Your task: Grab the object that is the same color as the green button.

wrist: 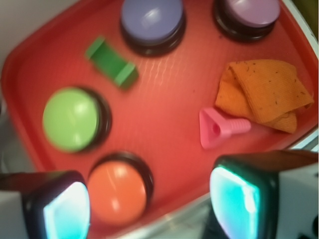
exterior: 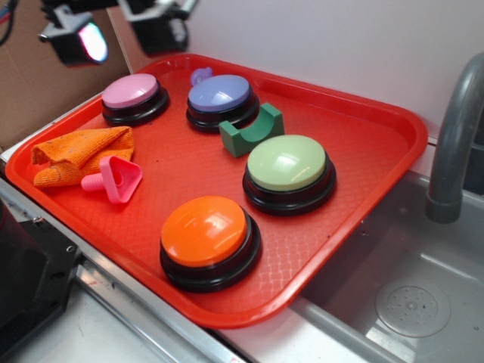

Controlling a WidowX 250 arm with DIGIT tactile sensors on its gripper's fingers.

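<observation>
Fingers (wrist: pixel 234 199) hang spread wide with nothing between them, seen in the wrist view at the bottom edge, their pads glowing teal. Through that same view the green block (wrist: pixel 111 62) lies at about ten o'clock on the red tray (wrist: pixel 164 124), between the purple button (wrist: pixel 152 20) at twelve and the green button (wrist: pixel 71 118) at nine. An orange button (wrist: pixel 117 186), a pink peg (wrist: pixel 219 128) and an orange cloth (wrist: pixel 266 94) fill the rest.

From the exterior view the gripper (exterior: pixel 121 30) hovers high above the tray's far left corner, well apart from the block (exterior: pixel 252 131), which sits arch-up, just beside the purple button (exterior: pixel 220 95) and the green button (exterior: pixel 287 163). A pink button (exterior: pixel 131 91) stands nearer the gripper.

This looks like the approach step, with no grasp begun. Next, the arm likely needs to travel over the block, line its open fingers across the narrow sides, then descend without nudging either neighbouring button.
</observation>
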